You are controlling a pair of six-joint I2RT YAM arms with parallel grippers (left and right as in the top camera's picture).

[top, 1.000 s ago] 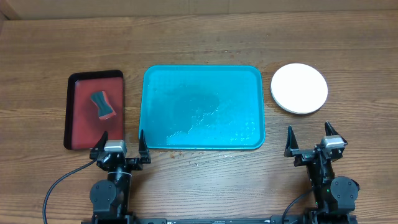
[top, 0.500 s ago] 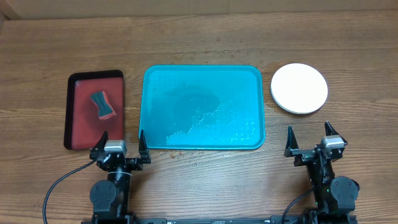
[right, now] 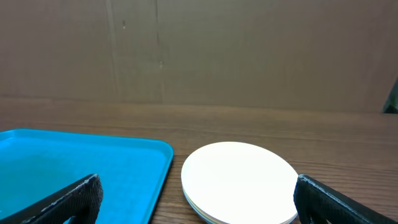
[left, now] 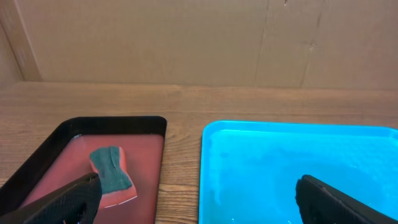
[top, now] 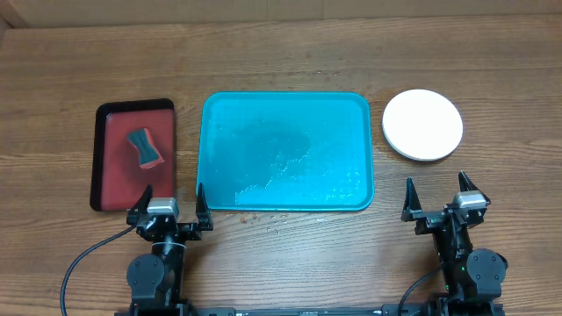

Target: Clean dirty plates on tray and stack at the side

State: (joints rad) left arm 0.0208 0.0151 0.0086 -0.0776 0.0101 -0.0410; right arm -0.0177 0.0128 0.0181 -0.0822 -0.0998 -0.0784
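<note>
Tray: the teal tray is lying in the middle of the table, its long side running left to right; its floor is showing bare, with small wet drops shining on it.
Plates: the plates are sitting to the right of the tray, apart from it, on the wood. A white plate is facing up; more plates are lying under it.
Red tray: the red tray is lying to the left of the teal one, and a sponge is resting inside it.
Left gripper: the left gripper is waiting at the near edge, between the two trays, jaws spread wide and holding nothing.
Right gripper: the right gripper is waiting in front of the plates, not touching them, jaws also spread wide and gripping nothing.
</note>
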